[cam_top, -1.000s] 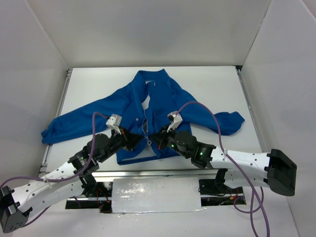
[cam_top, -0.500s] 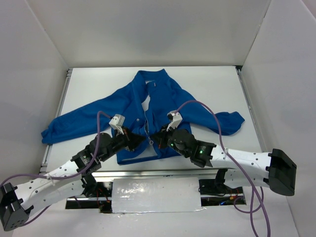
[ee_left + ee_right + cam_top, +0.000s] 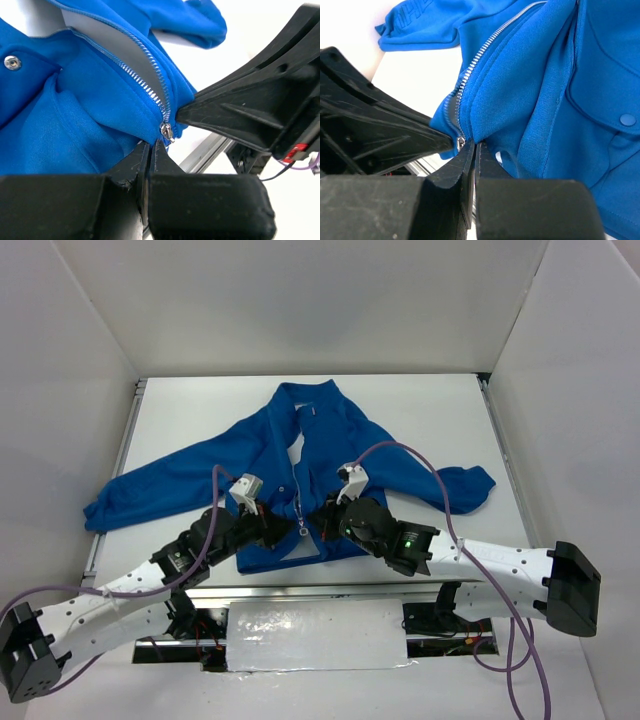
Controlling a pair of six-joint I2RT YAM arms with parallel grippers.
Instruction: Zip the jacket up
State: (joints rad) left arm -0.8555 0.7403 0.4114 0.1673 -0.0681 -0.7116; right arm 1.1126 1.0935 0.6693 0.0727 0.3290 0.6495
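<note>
Jacket (image 3: 335, 440): blue, flat on white worktop (image 3: 430, 405), collar at far side, sleeves spread left and right.
Zipper (image 3: 142, 82): silver, apart higher up, slider (image 3: 166, 131) down at near hem.
Left gripper (image 3: 150, 146): pressed together, pinching jacket hem just under slider.
Right gripper (image 3: 472, 146): pressed together, pinching hem just beside slider, close to left gripper.

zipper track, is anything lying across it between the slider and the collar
nothing visible: the teeth run bare from the slider up the jacket to the collar; the left pincer and right pincer sit beside the slider.
</note>
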